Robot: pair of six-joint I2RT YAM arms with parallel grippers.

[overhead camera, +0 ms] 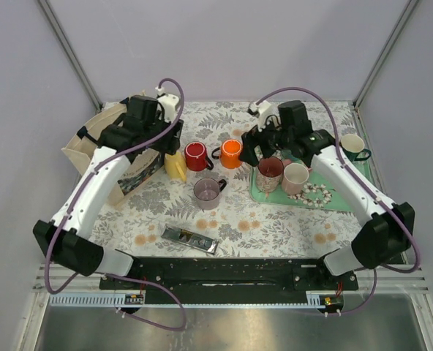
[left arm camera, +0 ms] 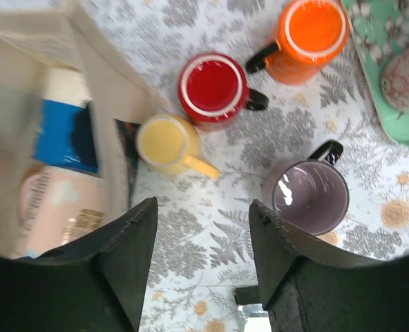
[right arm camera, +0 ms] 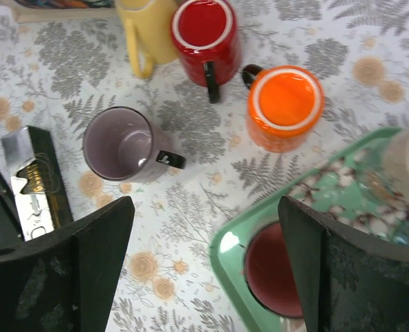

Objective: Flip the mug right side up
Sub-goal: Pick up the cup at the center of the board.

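Observation:
On the green tray stand a pink patterned mug, mouth up with a dark red inside, and a pale cream mug whose flat pale top looks like its base. Another mug, farther back on the tray, is a blur at the right edge of the right wrist view. My right gripper is open and empty, hovering over the tray's left corner, with the patterned mug just inside its right finger. My left gripper is open and empty above the cloth near the yellow mug.
Upside-down red and orange mugs, a yellow mug and an upright lavender mug stand mid-table. A green-and-white mug is at the far right. A cloth bag with packets is at the left. A foil wrapper lies near the front.

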